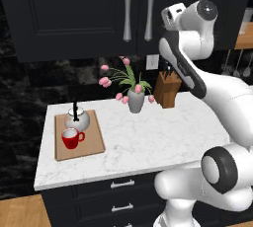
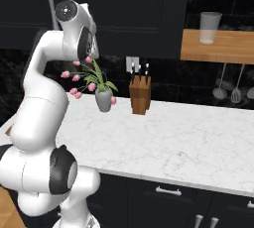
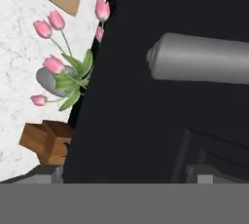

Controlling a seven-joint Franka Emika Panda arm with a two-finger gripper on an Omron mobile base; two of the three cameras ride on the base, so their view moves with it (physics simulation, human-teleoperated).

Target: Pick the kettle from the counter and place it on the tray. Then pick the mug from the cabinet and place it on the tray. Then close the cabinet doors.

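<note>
Light is even and soft throughout, with the white marble counter (image 1: 148, 137) bright and free of glare while the black cabinet doors (image 1: 74, 14) and the dark back wall swallow nearly all detail. Shadows are faint: only a slight darkening lies under the vase of tulips (image 1: 135, 98) and the knife block (image 2: 140, 95). All three pictures are coarse and a little soft, and in the hand view the near silver door handle (image 3: 204, 65) looks large and smooth-edged, with no bending at the borders.
</note>
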